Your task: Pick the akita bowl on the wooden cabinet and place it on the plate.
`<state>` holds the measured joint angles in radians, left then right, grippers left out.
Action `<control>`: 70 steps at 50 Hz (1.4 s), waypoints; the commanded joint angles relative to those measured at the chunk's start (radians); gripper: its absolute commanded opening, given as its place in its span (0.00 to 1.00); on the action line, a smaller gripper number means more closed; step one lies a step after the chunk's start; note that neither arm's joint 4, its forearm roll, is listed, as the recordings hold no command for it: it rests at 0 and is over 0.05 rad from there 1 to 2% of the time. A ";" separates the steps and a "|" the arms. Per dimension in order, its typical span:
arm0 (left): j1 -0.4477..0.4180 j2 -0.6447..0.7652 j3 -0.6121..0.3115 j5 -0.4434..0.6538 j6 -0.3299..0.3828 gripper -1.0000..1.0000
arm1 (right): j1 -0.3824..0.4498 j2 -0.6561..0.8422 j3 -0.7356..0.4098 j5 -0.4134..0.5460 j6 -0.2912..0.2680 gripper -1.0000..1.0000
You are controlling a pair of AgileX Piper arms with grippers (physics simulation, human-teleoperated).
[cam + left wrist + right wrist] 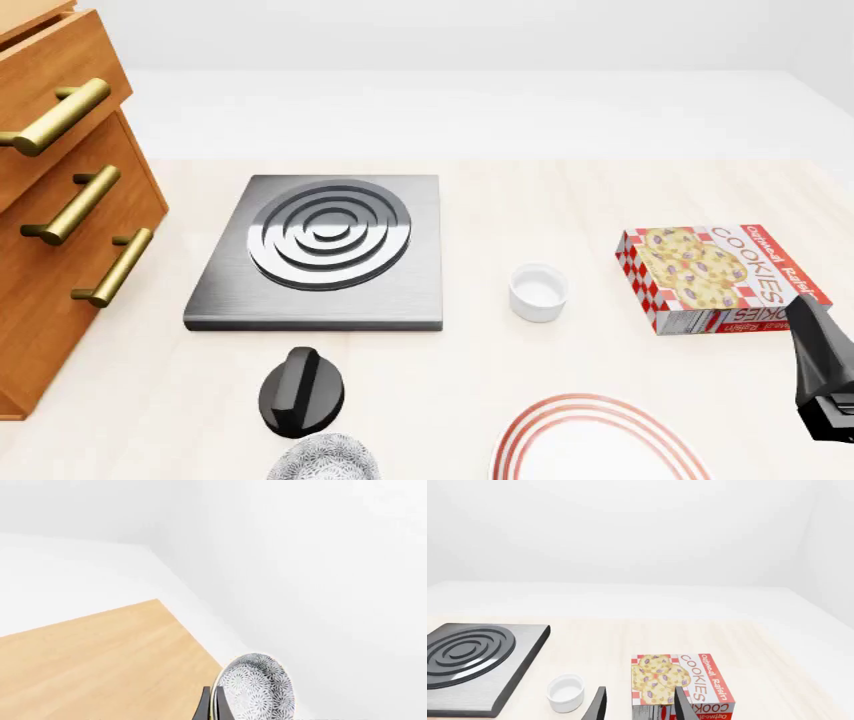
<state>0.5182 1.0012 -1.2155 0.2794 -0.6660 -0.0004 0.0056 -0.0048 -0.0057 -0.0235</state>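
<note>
left tool (212, 705) is clamped on the rim of the akita bowl (259, 687): the left wrist view has one dark finger on the outer wall and a sliver of the other inside. in the front view the bowl (322, 459) shows only at the bottom edge, just under the arm's black wrist (303, 390), near the plate (603, 445) but still off to its left, not over it. so the bowl is off the wooden cabinet (60, 200) and in carry; my read is we're mid-transfer, placement not yet done.

right tool (639, 702) is open and empty, fingers spread, hanging over the bench (561, 200) near the cookie box (721, 275). leave it parked.

how to do the next bit well:
- translate right toward the plate, keep height until the bowl is over the plate's middle. only part of the plate is in frame, so judge the centre from the red rings, not the near edge.
- a rim pinch is a weak hold; bowl looks tipped in the wrist view. move slow, no wrist jerks, level it before lowering.
- lower until the base sits flat, then open. dropping from height risks it skating off the glazed plate.
- white cup (538, 291) and stove (324, 248) are well apart from the path, no clearance issue.
</note>
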 commanded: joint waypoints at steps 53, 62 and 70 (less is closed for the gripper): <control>-0.534 -0.159 -0.118 0.199 -0.005 0.00 | 0.000 0.000 0.000 0.000 0.000 1.00; -0.568 -0.150 -0.113 0.193 -0.006 0.00 | 0.000 0.000 0.000 0.000 0.000 1.00; -0.670 -0.189 -0.102 0.234 -0.007 0.00 | 0.000 0.000 0.000 0.000 0.000 1.00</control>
<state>-0.0663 0.8333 -1.3171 0.4931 -0.6758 -0.0003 0.0056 -0.0048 -0.0057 -0.0235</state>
